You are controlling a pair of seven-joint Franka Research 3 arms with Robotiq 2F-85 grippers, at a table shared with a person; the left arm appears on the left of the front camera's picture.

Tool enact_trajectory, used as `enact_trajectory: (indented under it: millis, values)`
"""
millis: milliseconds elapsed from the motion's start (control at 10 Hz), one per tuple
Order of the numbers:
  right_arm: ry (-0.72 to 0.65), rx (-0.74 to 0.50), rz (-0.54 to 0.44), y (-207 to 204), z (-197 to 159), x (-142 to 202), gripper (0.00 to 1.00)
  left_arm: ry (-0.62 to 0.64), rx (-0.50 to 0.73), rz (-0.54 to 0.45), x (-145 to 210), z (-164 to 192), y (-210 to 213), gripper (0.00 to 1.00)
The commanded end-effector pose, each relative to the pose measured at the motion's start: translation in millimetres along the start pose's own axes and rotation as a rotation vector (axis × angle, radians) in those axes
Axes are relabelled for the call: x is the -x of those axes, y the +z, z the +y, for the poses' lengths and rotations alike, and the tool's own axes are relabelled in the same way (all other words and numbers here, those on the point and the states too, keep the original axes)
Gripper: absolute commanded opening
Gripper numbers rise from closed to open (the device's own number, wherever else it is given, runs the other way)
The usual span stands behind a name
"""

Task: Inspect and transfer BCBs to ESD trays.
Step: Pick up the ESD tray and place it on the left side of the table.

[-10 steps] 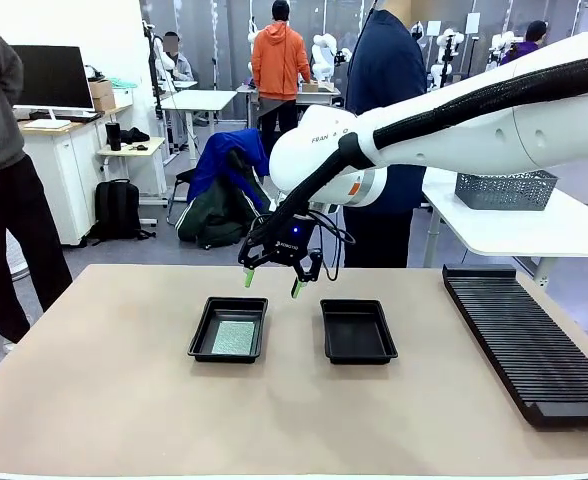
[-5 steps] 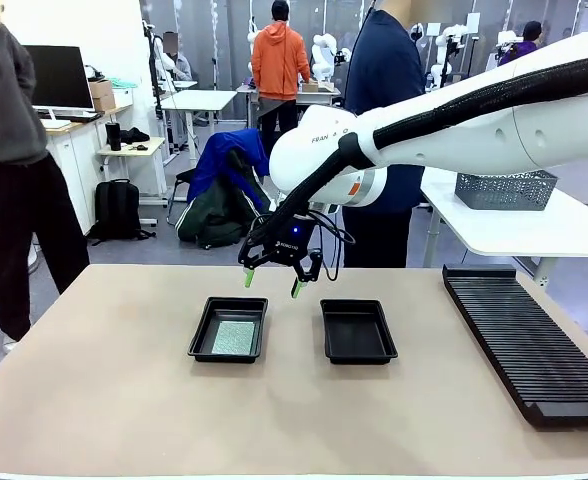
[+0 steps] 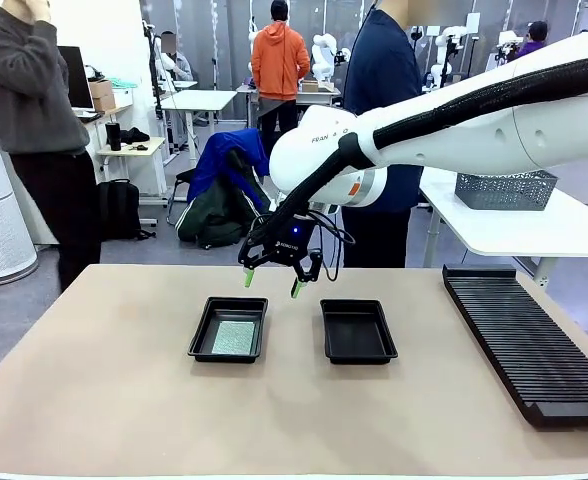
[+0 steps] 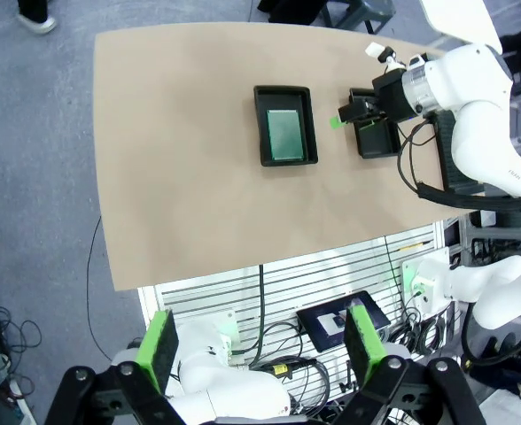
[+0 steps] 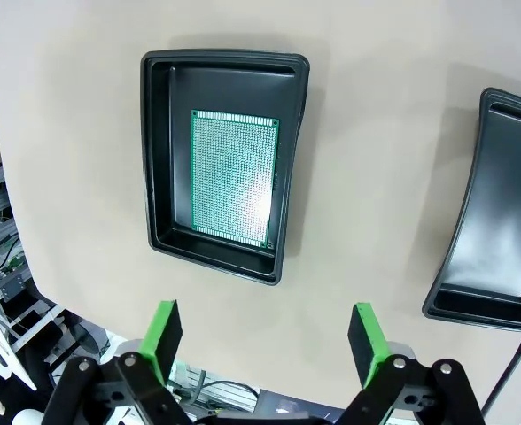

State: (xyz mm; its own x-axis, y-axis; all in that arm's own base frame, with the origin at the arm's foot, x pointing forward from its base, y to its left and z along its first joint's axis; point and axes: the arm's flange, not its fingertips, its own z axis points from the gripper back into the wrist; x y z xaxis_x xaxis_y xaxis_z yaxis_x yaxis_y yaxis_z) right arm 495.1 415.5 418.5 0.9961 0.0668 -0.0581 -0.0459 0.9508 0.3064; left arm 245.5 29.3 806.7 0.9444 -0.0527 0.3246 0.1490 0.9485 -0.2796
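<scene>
Two trays lie on the table (image 3: 94, 400), and I take the loaded ESD tray (image 3: 200, 336) as my mark. One BCB (image 3: 234, 338) rests flat on its floor, green face up. The second ESD tray (image 3: 358, 331) sits just beside the loaded one, on the side toward the ribbed rack (image 3: 524, 340). My right gripper (image 3: 272, 285) hovers above the loaded tray's near corner nearest the second tray, jaws spread, grasping nothing. My left gripper (image 4: 260, 345) hangs high, well apart from the loaded tray, also released.
</scene>
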Motion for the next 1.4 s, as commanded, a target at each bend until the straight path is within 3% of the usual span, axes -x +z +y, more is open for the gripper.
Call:
enact_trajectory:
  millis: [0, 400, 700, 1000, 1300]
  values:
    - [-0.013, -0.081, -0.042, 10.1, -27.6, 27.1, 1.0, -0.062, -0.022, 0.041, -26.2, -22.8, -46.0, 1.0]
    - [-0.062, -0.238, -0.131, 18.1, -77.3, 63.4, 1.0, -0.133, -0.032, 0.106, -62.2, -54.6, -151.0, 1.0]
    - [-0.091, -0.338, -0.184, 19.3, -101.0, 82.0, 1.0, -0.136, -0.002, 0.152, -83.7, -59.0, -233.0, 1.0]
    - [-0.135, -0.39, -0.227, 19.4, -122.9, 92.2, 1.0, -0.126, -0.016, 0.222, -94.8, -59.3, -308.9, 1.0]
    - [-0.171, -0.42, -0.253, 23.6, -138.5, 95.0, 1.0, -0.113, -0.041, 0.23, -104.7, -64.6, -366.9, 1.0]
